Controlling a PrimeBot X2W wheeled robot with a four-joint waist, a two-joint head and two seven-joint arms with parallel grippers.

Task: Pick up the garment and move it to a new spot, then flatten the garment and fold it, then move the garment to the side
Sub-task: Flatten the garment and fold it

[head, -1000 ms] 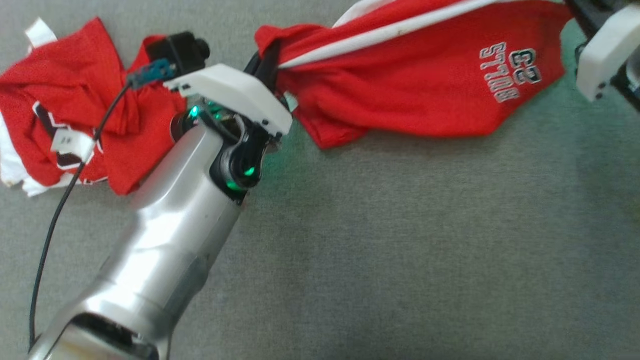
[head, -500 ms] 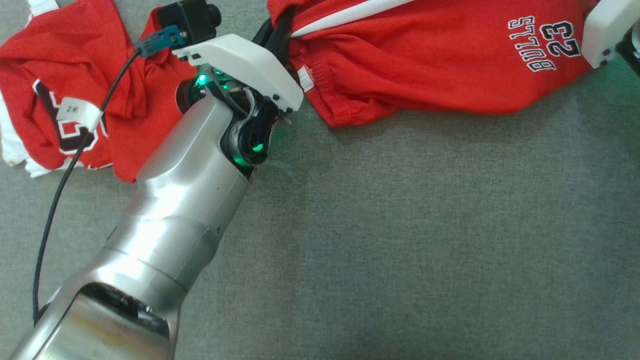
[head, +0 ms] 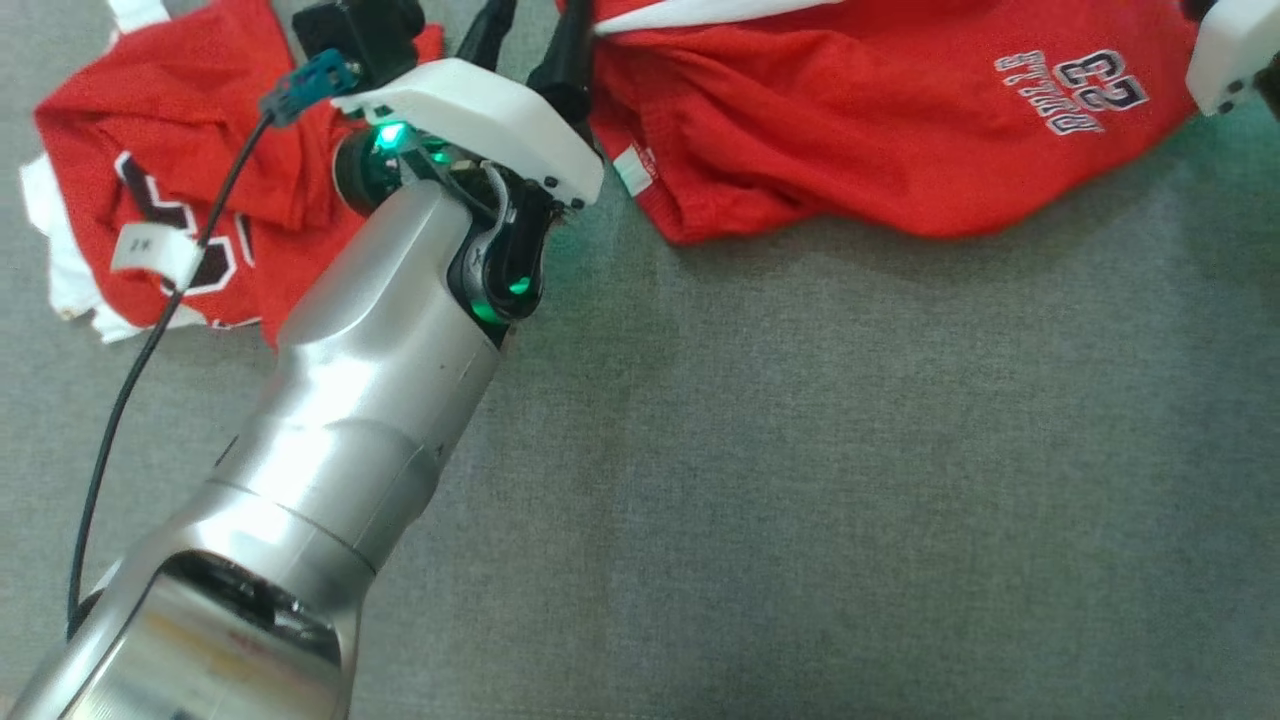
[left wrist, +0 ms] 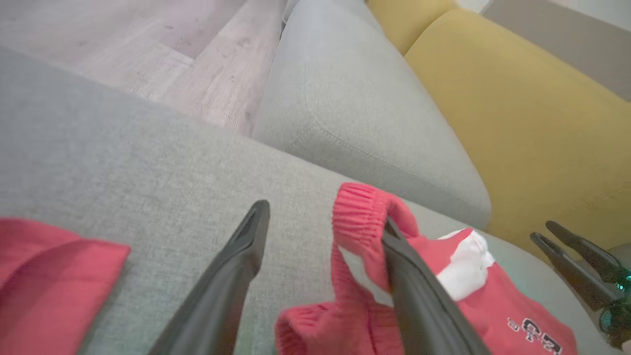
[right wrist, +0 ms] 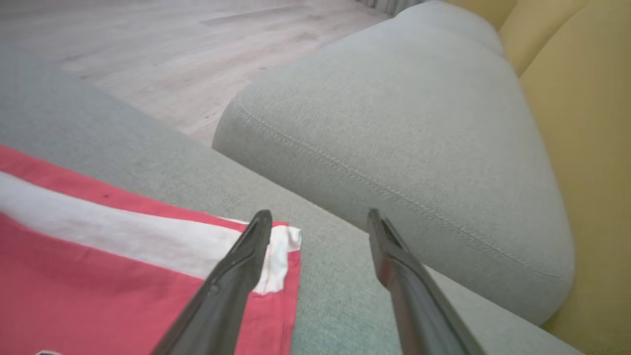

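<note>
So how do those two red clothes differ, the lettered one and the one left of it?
The shorts lie stretched out fairly flat; the jersey sits in a crumpled heap. The shorts carry small BULLS 23 lettering; the jersey shows large dark numerals edged white. Both are red with white trim, on the grey cushion.

Open grey cushion [head: 850, 450] in front, red shorts [head: 850, 130] and jersey [head: 150, 190] beyond

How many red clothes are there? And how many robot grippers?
Red clothes: 2 (shorts, shirt)
Grippers: 2 (left gripper, right gripper)
Total: 4
</note>
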